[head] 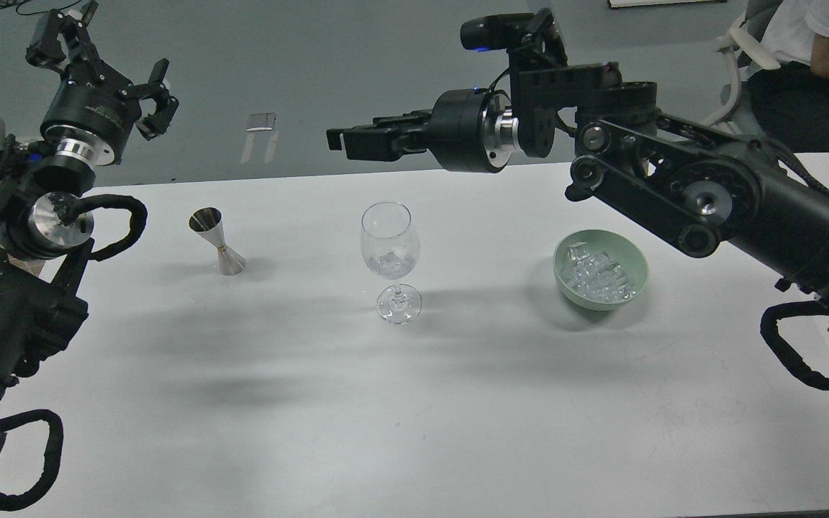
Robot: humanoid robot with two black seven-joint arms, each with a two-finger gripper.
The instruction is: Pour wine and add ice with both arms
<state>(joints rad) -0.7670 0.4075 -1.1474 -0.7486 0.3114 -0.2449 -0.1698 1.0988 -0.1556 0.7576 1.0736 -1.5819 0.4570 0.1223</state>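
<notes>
Ice in the bowl lies below and to the right of the right tool.

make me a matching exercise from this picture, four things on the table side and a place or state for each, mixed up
Things:
1. jigger
2. wine glass
3. green bowl
4. right hand

Places or states:
a. raised above the table, fingers pointing toward the left
b. stands at the table's middle, with an ice piece inside
c. silver, stands left of the glass
d. right of the glass, filled with ice

Right pairs: 1-c, 2-b, 3-d, 4-a
</notes>
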